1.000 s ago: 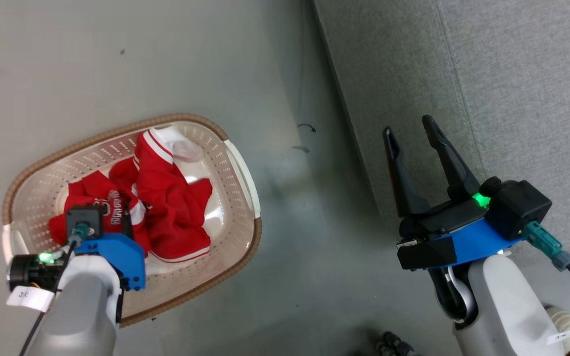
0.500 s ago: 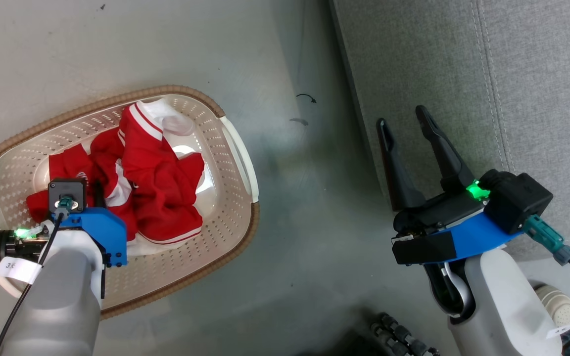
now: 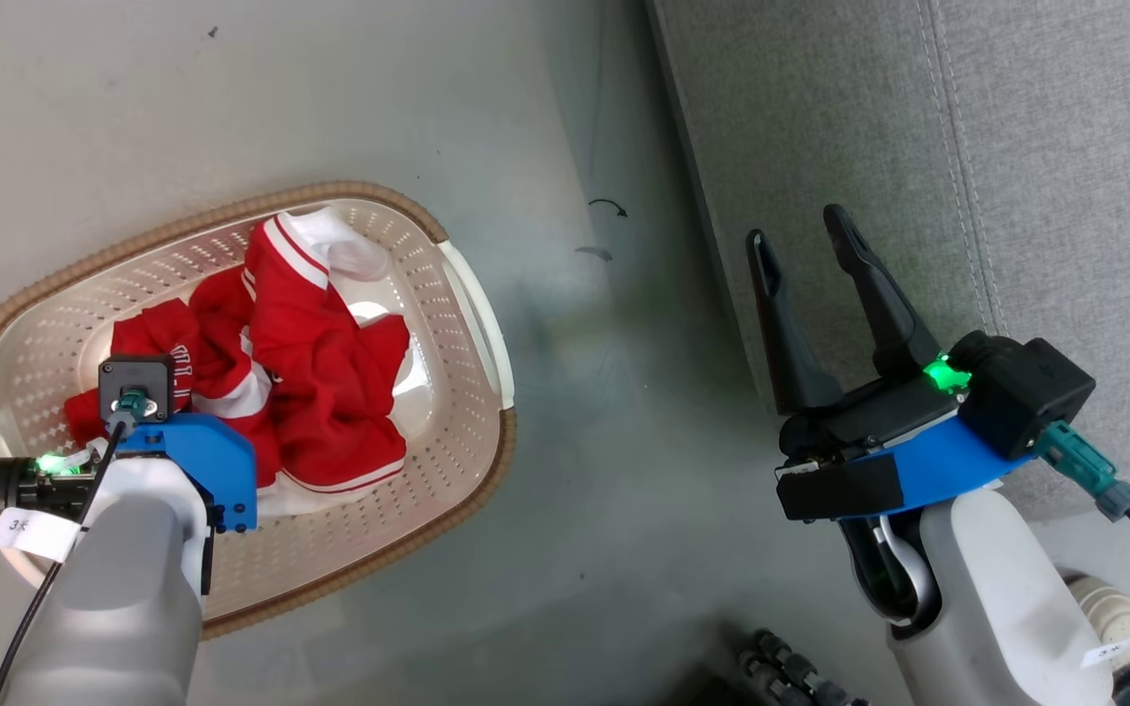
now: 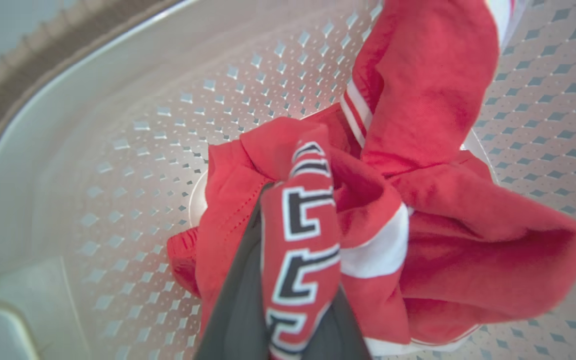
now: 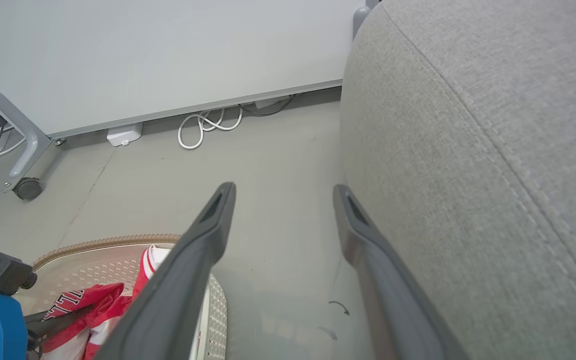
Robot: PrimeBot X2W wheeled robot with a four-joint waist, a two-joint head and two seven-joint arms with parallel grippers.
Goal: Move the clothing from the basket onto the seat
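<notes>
The cream perforated basket [image 3: 35, 333] with a brown rim stands on the floor at the left. The red clothing [image 3: 330, 392] with white trim lies bunched inside it. My left arm reaches down into the basket. In the left wrist view my left gripper [image 4: 293, 210] is shut on a fold of the clothing [image 4: 443, 225] that bears lettering, above the basket floor. My right gripper [image 3: 800, 230] hangs open and holds nothing, over the floor beside the grey seat [image 3: 1016, 147]. The right wrist view has the right gripper [image 5: 283, 190], seat [image 5: 468, 150], basket [image 5: 103, 245] and clothing [image 5: 83, 300].
Bare grey floor [image 3: 604, 441] separates the basket from the seat's front edge. By the far wall lie white cables [image 5: 208, 125], a white box [image 5: 124, 134] and a grey leg on a caster [image 5: 27, 189]. A person's shoe [image 3: 1104, 608] is at the lower right.
My left gripper has shut on the clothing, and the lettered fold now stands raised. The head camera shifted a little. My right gripper stays open in the same place.
</notes>
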